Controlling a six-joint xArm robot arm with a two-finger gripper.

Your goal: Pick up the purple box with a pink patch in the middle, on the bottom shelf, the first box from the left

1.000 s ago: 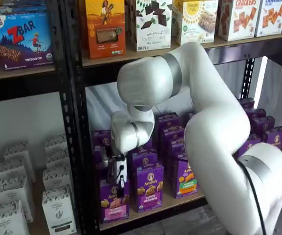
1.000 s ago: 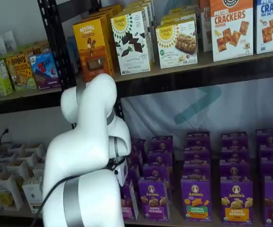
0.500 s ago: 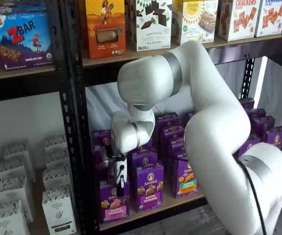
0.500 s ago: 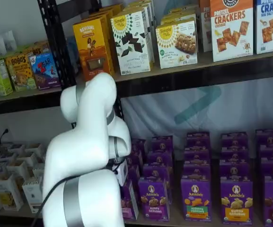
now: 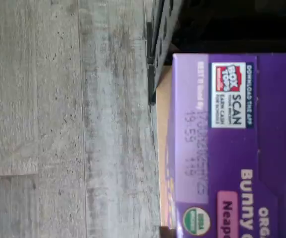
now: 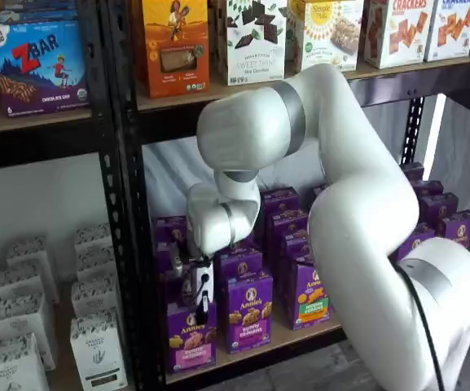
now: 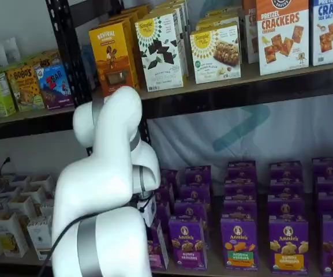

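Observation:
The purple box (image 6: 189, 340) with the pink patch stands at the left end of the front row on the bottom shelf (image 6: 298, 332). My gripper (image 6: 201, 314) hangs straight over its top. One black finger lies down the box's upper front face, and the other finger is hidden. The wrist view shows the same box (image 5: 227, 148) very close, with the shelf's front edge (image 5: 161, 99) beside it and a dark fingertip just showing at the bottom edge. In a shelf view the arm hides most of the gripper (image 7: 149, 211), and the box (image 7: 156, 246) shows edge-on.
More purple Annie's boxes (image 6: 248, 311) stand in rows to the right of and behind the target. A black rack post (image 6: 129, 244) runs just left of it. White cartons (image 6: 96, 346) fill the neighbouring bay. An upper shelf (image 6: 243, 94) of boxes lies above the arm.
The arm's elbow has risen a little and the finger still reaches over the box's front. The box stays at its place on the shelf.

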